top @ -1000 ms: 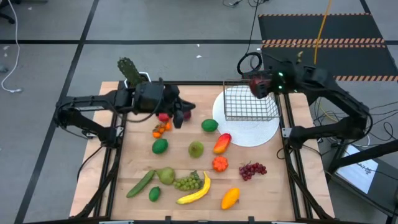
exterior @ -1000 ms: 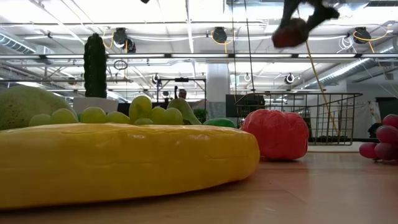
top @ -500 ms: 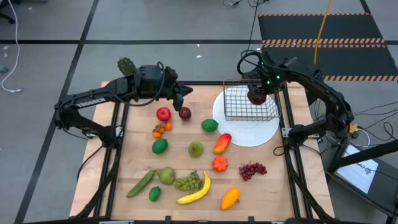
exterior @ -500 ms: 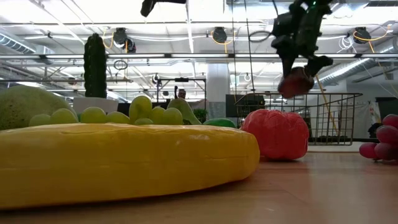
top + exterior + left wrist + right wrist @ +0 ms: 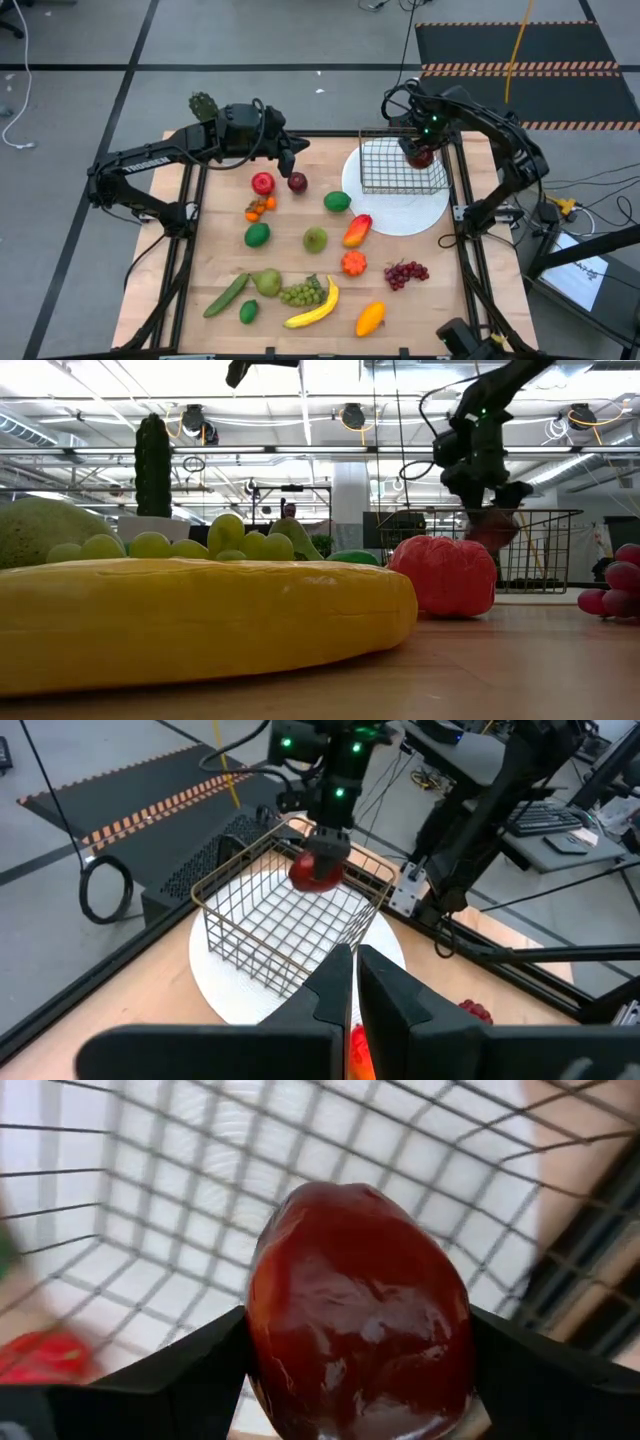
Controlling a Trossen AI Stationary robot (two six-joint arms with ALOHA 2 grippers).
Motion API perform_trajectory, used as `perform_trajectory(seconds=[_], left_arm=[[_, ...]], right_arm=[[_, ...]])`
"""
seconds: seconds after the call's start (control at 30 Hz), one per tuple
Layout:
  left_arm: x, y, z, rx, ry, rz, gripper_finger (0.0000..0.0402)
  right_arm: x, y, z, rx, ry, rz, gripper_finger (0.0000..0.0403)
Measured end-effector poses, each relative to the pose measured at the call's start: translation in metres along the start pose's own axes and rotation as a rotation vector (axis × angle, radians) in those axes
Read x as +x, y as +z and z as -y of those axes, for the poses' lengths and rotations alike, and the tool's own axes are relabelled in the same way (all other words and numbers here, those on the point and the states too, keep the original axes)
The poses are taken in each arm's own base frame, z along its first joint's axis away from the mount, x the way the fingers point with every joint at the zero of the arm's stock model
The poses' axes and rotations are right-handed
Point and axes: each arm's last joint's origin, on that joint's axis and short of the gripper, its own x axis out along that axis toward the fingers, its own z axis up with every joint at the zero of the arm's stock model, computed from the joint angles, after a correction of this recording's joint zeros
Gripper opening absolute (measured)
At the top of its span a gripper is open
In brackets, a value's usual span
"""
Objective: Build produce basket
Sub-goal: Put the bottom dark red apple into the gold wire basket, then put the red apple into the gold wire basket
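Left gripper (image 5: pixel 290 160): fingers closed, empty, above two red apples (image 5: pixel 263 183).
Left arm lettering: white, illegible.
Basket (image 5: pixel 400 168): bronze-coloured wire mesh, on white plate (image 5: pixel 400 215).
Right gripper (image 5: pixel 420 153): clamps glossy dark-red apple (image 5: pixel 355 1320) over basket, slightly right of middle.

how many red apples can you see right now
3. One red apple is held by the right gripper over the basket; two sit on the table below the left gripper. None appear hidden.
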Motion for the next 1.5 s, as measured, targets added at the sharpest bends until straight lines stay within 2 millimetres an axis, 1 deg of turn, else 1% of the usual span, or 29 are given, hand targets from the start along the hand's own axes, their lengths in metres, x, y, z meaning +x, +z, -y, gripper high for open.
perform_trajectory(seconds=[0.33,0.43,0.53,0.83,1.07,1.17,1.27,1.37,1.43,1.5], left_arm=[[0.0,0.0,0.0,-0.006,0.0,0.001,0.0021],[0.0,0.0,0.0,-0.019,0.0,0.001,0.0021],[0.0,0.0,0.0,-0.032,0.0,0.001,0.0021],[0.0,0.001,0.001,-0.029,-0.014,0.005,0.0021],[0.0,-0.001,0.005,-0.03,-0.117,-0.036,0.0021],[0.0,-0.003,0.006,-0.028,-0.126,-0.052,0.0021],[-0.004,-0.007,0.005,-0.029,-0.116,-0.099,0.0021],[-0.009,-0.013,0.004,-0.029,-0.106,-0.17,0.0021],[-0.015,-0.019,0.001,-0.04,-0.09,-0.247,0.0021],[-0.018,-0.025,0.001,-0.056,-0.073,-0.304,0.0021]], right_arm=[[0.015,0.012,0.011,-0.034,-0.158,-0.04,0.0325],[0.019,0.016,0.012,-0.036,-0.164,-0.044,0.0325],[0.02,0.018,0.012,-0.04,-0.165,-0.032,0.033],[0.02,0.021,0.013,-0.038,-0.212,0.005,0.0372],[0.019,0.019,0.013,-0.02,-0.21,-0.004,0.0377],[0.009,0.011,0.012,-0.005,-0.205,0.013,0.0377],[-0.01,-0.003,0.006,0.009,-0.192,0.095,0.0376],[-0.034,-0.024,-0.002,0.037,-0.162,0.214,0.0376],[-0.049,-0.04,-0.008,0.062,-0.131,0.292,0.0376],[-0.063,-0.057,-0.014,0.093,-0.074,0.361,0.0375]])
